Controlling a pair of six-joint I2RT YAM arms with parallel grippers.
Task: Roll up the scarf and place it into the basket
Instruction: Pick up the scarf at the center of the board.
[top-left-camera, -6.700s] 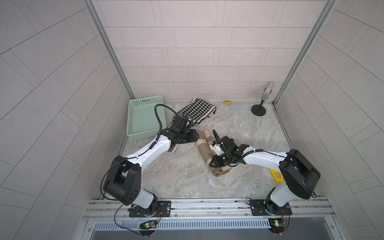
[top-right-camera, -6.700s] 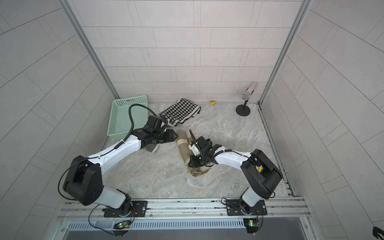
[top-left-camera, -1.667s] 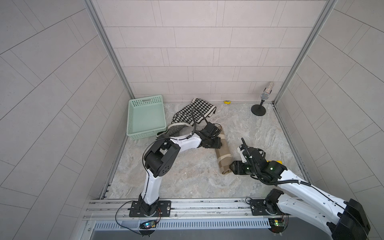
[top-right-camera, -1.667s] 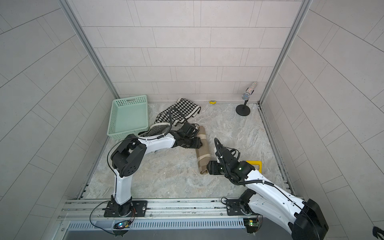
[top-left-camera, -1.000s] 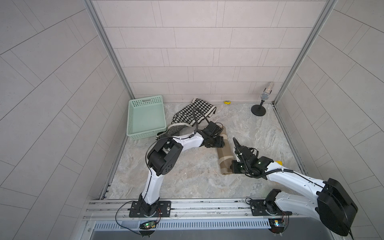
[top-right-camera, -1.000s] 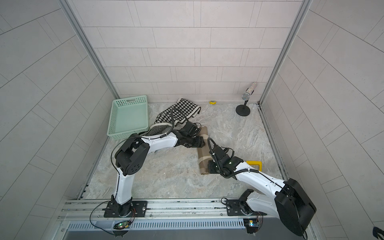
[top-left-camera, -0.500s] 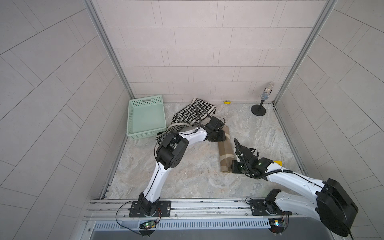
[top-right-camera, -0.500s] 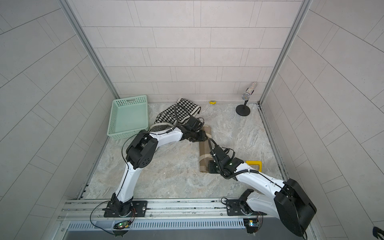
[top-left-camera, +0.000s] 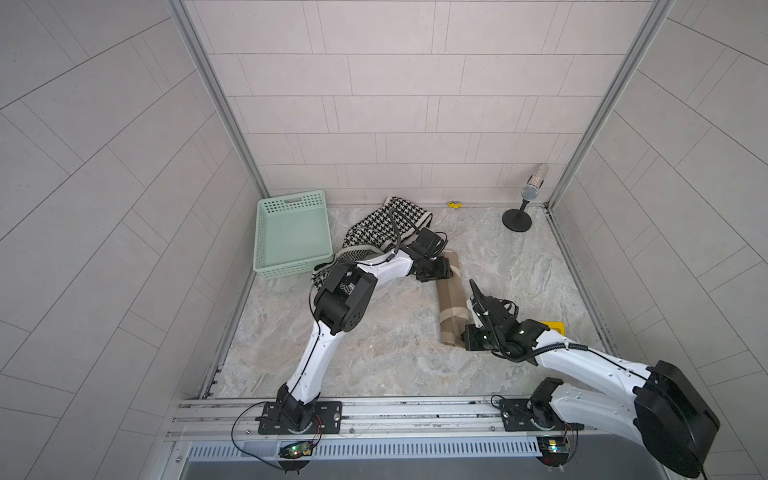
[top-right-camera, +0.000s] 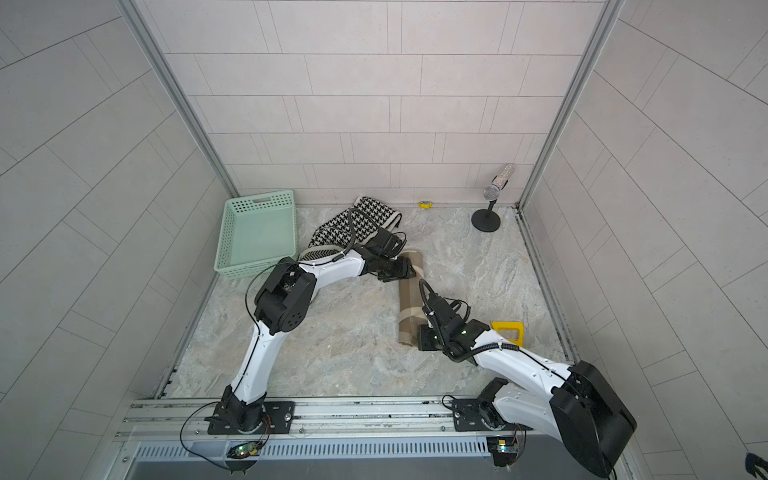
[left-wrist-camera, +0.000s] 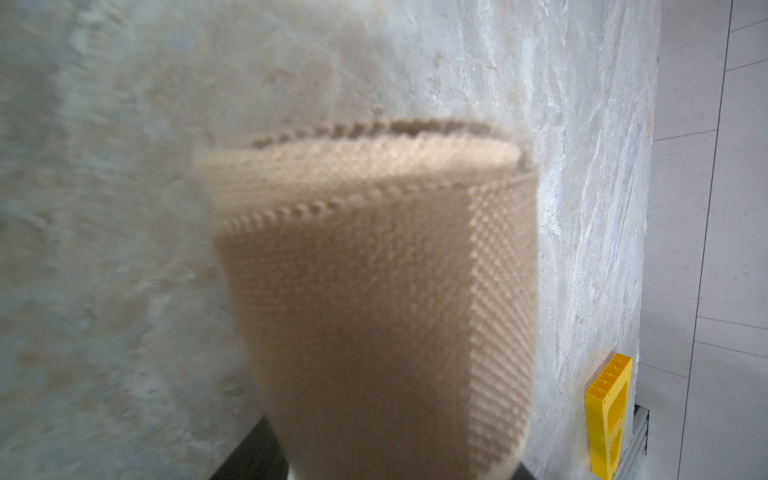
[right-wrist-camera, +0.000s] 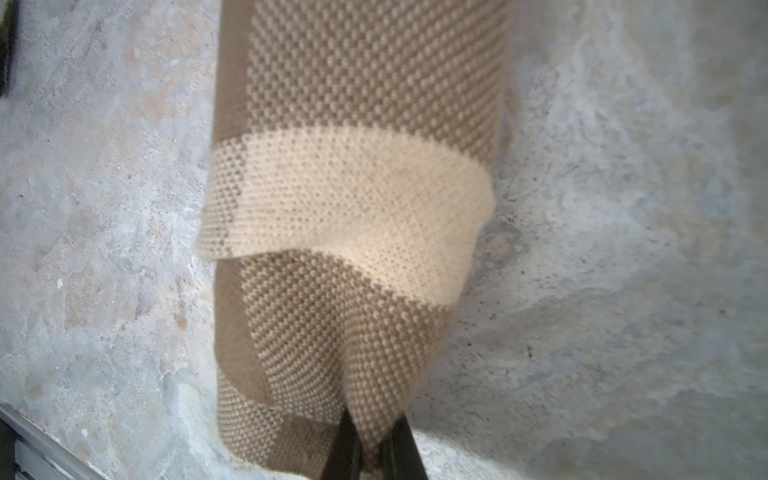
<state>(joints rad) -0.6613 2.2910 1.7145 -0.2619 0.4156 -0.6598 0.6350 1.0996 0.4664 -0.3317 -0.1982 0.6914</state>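
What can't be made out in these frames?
- Whether the left gripper grips the scarf: too small in both top views, blurred in the left wrist view.
- small yellow item by the back wall: too small to identify.
- yellow block: partly behind the right arm.

scarf (left-wrist-camera: 374, 291) blurred in left wrist view; tiny yellow bit (top-left-camera: 455, 204) too small to identify.

scarf (top-left-camera: 451, 305): was slanted, now lies nearly straight, its far end swung rightward.
left fingers (top-left-camera: 444, 268): were already at the scarf's far end, and moved right with it.
right fingers (right-wrist-camera: 345, 453): drew back, then returned; now pinch the near end.
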